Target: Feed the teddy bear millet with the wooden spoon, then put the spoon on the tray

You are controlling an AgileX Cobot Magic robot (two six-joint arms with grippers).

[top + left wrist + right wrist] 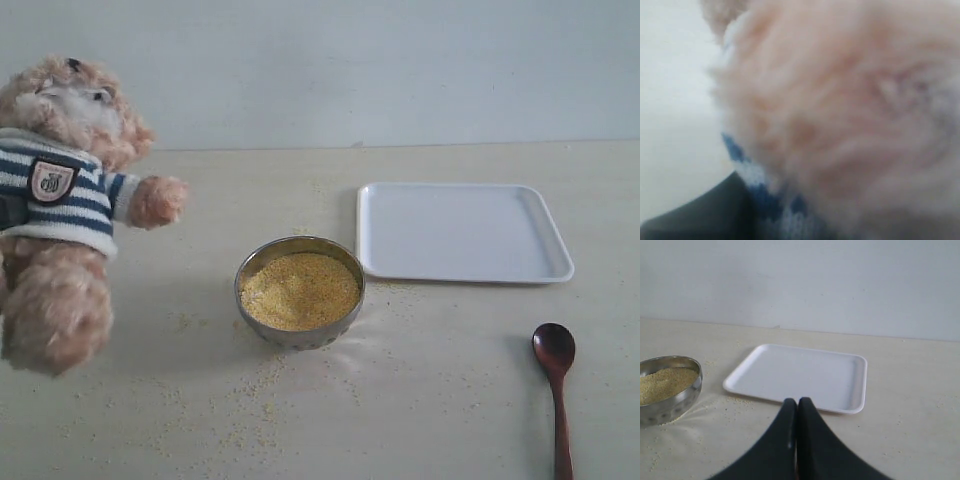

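The teddy bear (pixel 62 200) is held tilted in the air at the far left, in a striped shirt with a badge. Its blurred fur (pixel 840 110) fills the left wrist view. My left gripper (pixel 805 215) is closed on the bear; only one dark finger (pixel 695 215) shows. A steel bowl (pixel 300 291) full of millet (pixel 298 288) sits mid-table. The white tray (pixel 462 232) lies to its right. The wooden spoon (pixel 557 385) lies near the front right edge, bowl end toward the tray. My right gripper (pixel 798 401) is shut and holds nothing, hovering short of the tray (pixel 800 374); it does not show in the exterior view.
Loose millet grains (pixel 250 395) are scattered over the table in front of the bowl and near the tray. A pale wall (pixel 350 70) closes the back of the table. The bowl (pixel 667 387) shows at one edge of the right wrist view.
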